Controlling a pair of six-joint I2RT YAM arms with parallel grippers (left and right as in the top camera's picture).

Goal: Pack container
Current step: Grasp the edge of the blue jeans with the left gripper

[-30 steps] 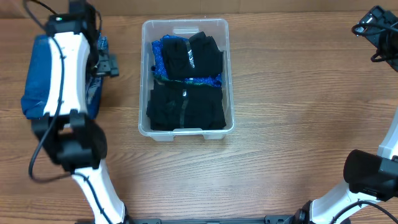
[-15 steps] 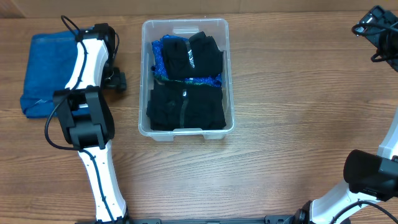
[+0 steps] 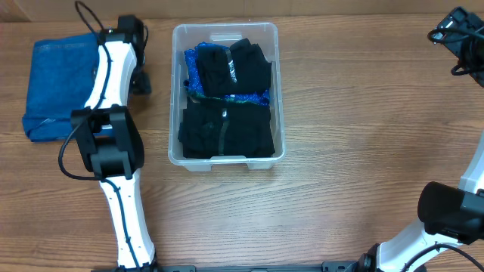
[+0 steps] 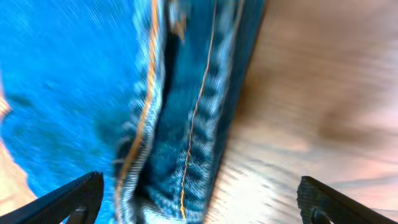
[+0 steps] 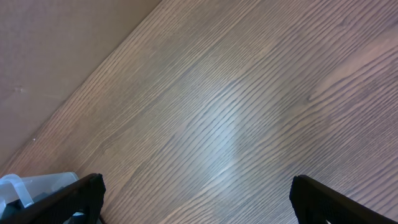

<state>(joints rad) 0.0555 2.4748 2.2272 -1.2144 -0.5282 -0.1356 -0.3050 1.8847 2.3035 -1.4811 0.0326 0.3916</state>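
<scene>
Left claw (image 4: 199, 208): jaws spread wide, nothing between them, poised over the stitched edge of the folded blue jeans (image 3: 57, 87).
Right claw (image 5: 196, 199): jaws just as wide and empty, above bare wood at the far right corner.
Jeans: flat on the table (image 3: 363, 113), left of the container and apart from it.
Container (image 3: 227, 160): mid-table between the arms, upright.
Inside: folded black clothes (image 3: 227, 128) filled it, with a blue patterned garment (image 3: 198, 64) under the far pile.

Left arm (image 3: 112, 72): white links w/ black joint housings; black cable (image 3: 62, 160) is looped alongside. Right arm (image 3: 451, 211) is built alike. Fingertips (image 4: 74, 196) are black, both sides.
</scene>
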